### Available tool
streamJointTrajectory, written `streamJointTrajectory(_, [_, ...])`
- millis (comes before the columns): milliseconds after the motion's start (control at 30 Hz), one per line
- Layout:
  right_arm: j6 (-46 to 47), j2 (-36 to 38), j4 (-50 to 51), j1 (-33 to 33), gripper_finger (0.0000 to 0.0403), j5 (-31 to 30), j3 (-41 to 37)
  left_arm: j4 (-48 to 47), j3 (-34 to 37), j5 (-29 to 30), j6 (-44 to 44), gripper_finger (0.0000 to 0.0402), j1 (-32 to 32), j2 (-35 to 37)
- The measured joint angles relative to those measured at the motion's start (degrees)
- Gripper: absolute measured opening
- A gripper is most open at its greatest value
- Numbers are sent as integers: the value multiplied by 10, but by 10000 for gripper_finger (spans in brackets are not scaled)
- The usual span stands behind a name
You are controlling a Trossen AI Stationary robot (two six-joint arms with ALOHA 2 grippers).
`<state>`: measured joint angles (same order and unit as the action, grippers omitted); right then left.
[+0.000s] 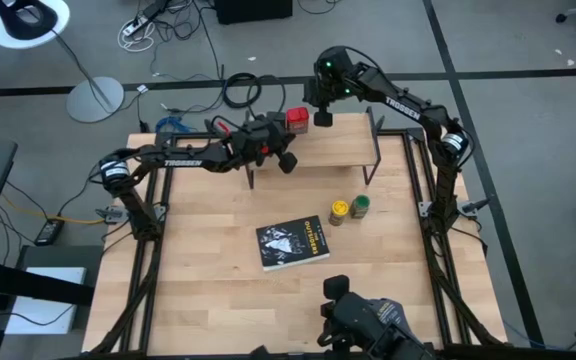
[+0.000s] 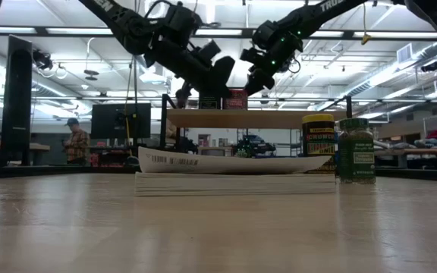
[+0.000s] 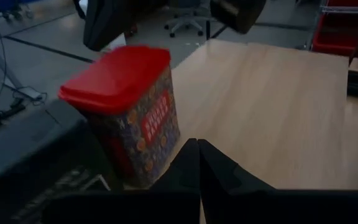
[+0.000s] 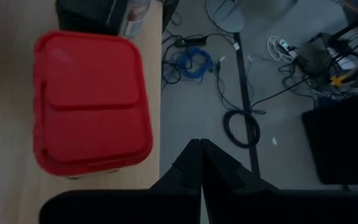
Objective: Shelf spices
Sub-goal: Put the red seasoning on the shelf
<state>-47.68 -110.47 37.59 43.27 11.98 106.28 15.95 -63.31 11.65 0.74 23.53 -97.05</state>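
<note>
The red tin (image 1: 296,118) stands on the shelf (image 1: 338,140) near its far edge, with its red lid (image 4: 92,102) shut. A dark tin (image 4: 86,14) and a pale jar (image 4: 135,15) stand beside it. My left gripper (image 3: 197,152) is shut and hovers over the shelf just short of the red tin (image 3: 126,115). My right gripper (image 4: 199,155) is shut and hangs beyond the shelf's far edge, beside and above the tin. The yellow-topped jar (image 1: 339,210) and the green-topped jar (image 1: 360,206) stand on the table in front of the shelf.
A flat black book (image 1: 293,243) lies on the table near the two jars. The right half of the shelf plank (image 3: 272,106) is bare. Cables (image 4: 241,124) lie on the floor behind the table.
</note>
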Motion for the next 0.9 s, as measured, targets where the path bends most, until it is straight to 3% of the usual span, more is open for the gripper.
streamJointTrajectory(900, [0, 0, 39, -5, 0, 1, 0, 39, 0, -19, -12, 0, 40, -26])
